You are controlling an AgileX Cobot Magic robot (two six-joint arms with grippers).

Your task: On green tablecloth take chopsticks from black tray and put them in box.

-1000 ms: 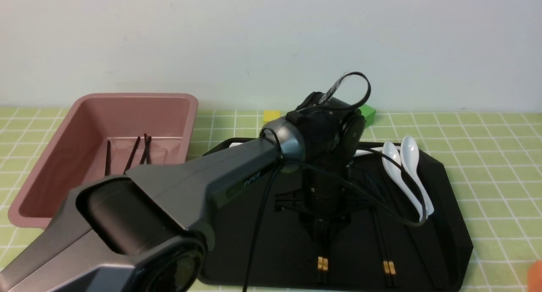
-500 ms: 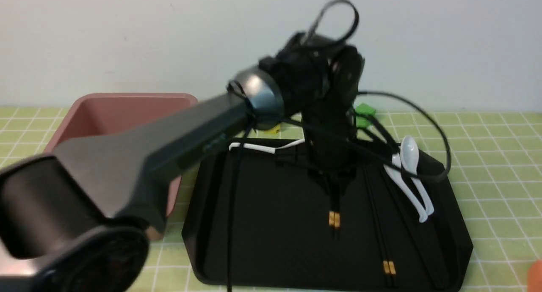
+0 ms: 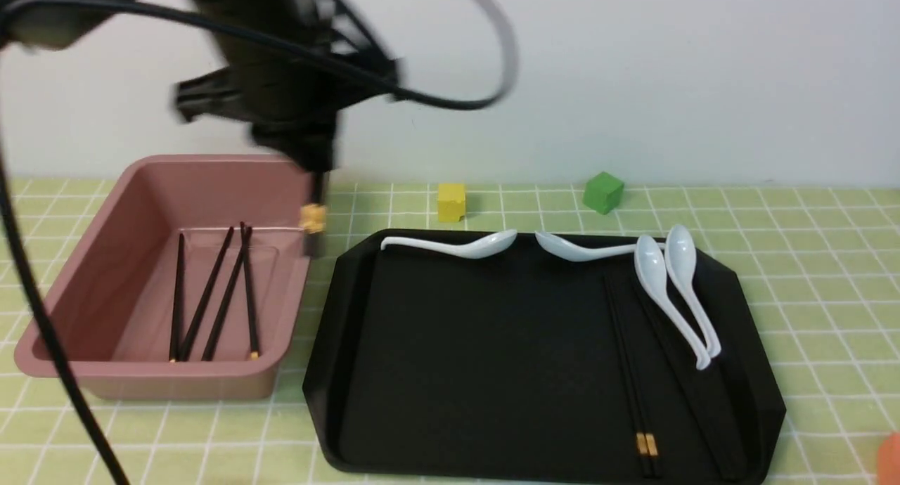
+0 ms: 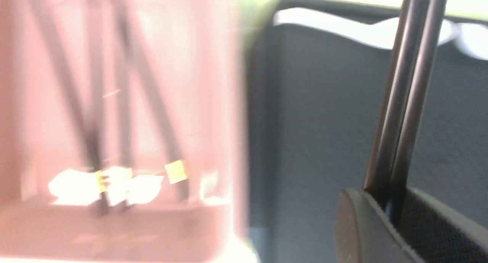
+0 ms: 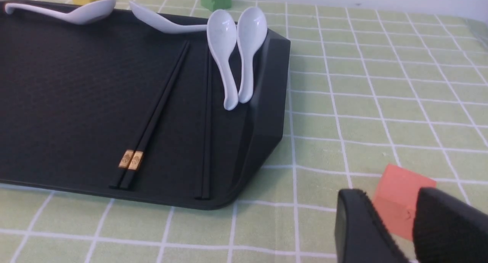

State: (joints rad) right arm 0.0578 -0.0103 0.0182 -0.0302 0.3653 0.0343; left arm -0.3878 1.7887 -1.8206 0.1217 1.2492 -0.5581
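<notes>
The gold bands on the chopsticks carry a mark too small to read. The box (image 3: 105,211), at the left of the front view on the green tablecloth (image 3: 808,260), holds four loose chopsticks (image 3: 207,295). The black tray (image 3: 457,365), in the centre, holds a banded pair (image 3: 627,365) at its right side, more black sticks just beside it, and four white spoons (image 3: 683,253). My left gripper (image 3: 313,158), upper left and blurred, is clenched on a carried pair (image 4: 404,103), which hangs over the box's right wall. My right gripper (image 5: 396,232), at the lower right of its wrist view, stands parted, an orange block (image 5: 404,186) showing between its fingers.
</notes>
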